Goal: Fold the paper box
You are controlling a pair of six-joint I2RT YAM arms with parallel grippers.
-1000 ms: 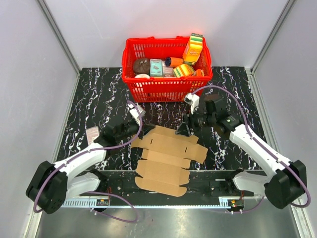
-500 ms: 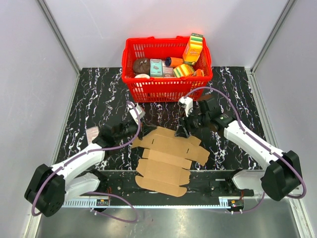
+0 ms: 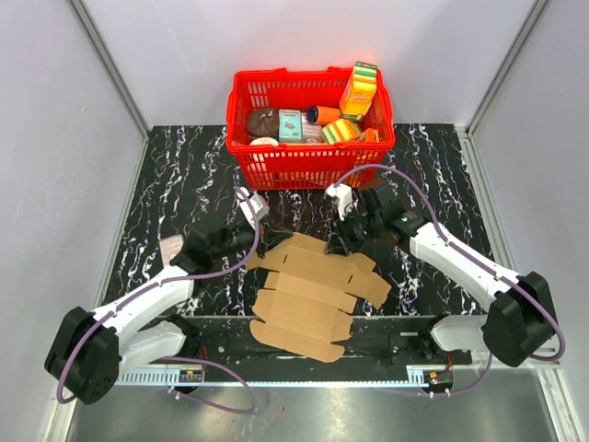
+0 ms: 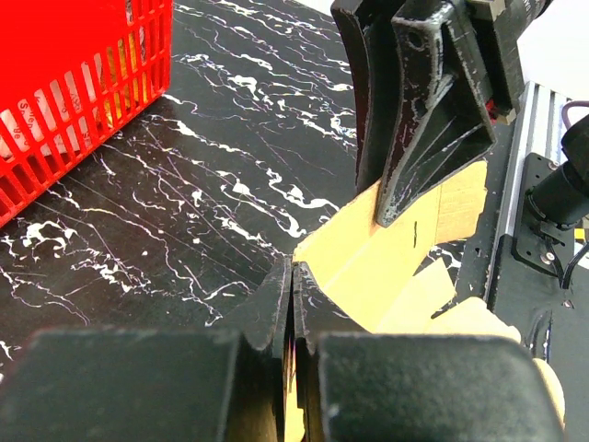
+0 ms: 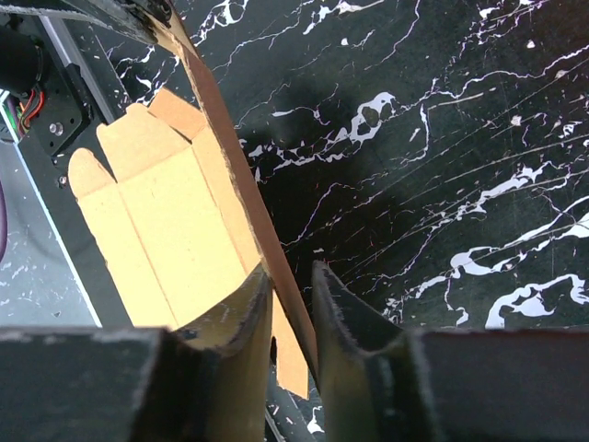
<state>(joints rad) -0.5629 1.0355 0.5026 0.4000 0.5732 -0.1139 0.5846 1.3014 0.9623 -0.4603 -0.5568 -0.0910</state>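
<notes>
My left claw (image 4: 291, 285) is clamped flat on the paper box (image 3: 308, 290) edge. My right claw (image 5: 290, 281) straddles a raised flap, narrow, a gap showing. The top view shows both grips; it shows the sheet at frame centre on the desk (image 3: 184, 175).

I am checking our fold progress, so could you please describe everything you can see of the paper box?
The paper box is a plain brown cardboard die-cut sheet, unfolded, with creased panels, rounded tabs and side flaps. It lies mostly flat on the black marble-patterned table near the arms' bases, its far edge raised off the surface. The left gripper is shut on its far left corner; the right gripper straddles the raised far edge, not quite closed.
</notes>
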